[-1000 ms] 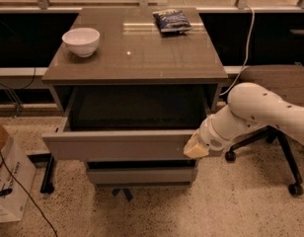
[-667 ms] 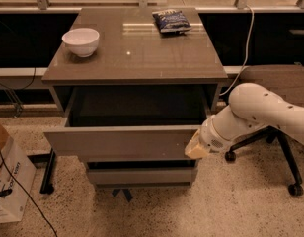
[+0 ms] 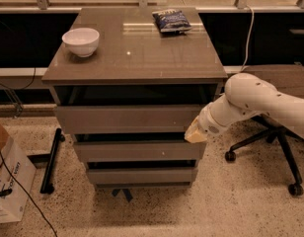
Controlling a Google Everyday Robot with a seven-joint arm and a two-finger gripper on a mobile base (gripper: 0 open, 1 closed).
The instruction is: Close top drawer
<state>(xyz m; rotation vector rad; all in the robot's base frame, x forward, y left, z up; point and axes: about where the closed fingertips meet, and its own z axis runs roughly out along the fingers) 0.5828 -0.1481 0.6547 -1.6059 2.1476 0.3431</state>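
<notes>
- A grey-brown cabinet (image 3: 137, 58) stands on a speckled floor (image 3: 241, 206). It has three drawers, one above the other.
- The top drawer (image 3: 125, 118) is the highest one. Its flat front sits just under the cabinet's top, with a dark strip showing above it.
- The top drawer looks almost all the way in. I cannot tell if it is fully shut.
- The gripper (image 3: 195, 132) is at the right end of the top drawer's front, down by the lower corner. Its pale yellow tip touches the front there.
- I cannot tell if the gripper is wide or narrow. It is not holding anything that I can see.
- The white arm (image 3: 255, 102) reaches in from the right side.
- The middle drawer (image 3: 137, 150) and the bottom drawer (image 3: 142, 175) are below, with their plain fronts showing.
- A white bowl (image 3: 81, 41) stands on the cabinet's top, near the left edge.
- A dark snack bag (image 3: 171, 20) lies on the top too, far back and to the right, well apart from the bowl.
- A black office chair (image 3: 270, 142) stands on the floor to the right, behind the arm.
- A cardboard box (image 3: 6, 181) sits on the floor at the far left.
</notes>
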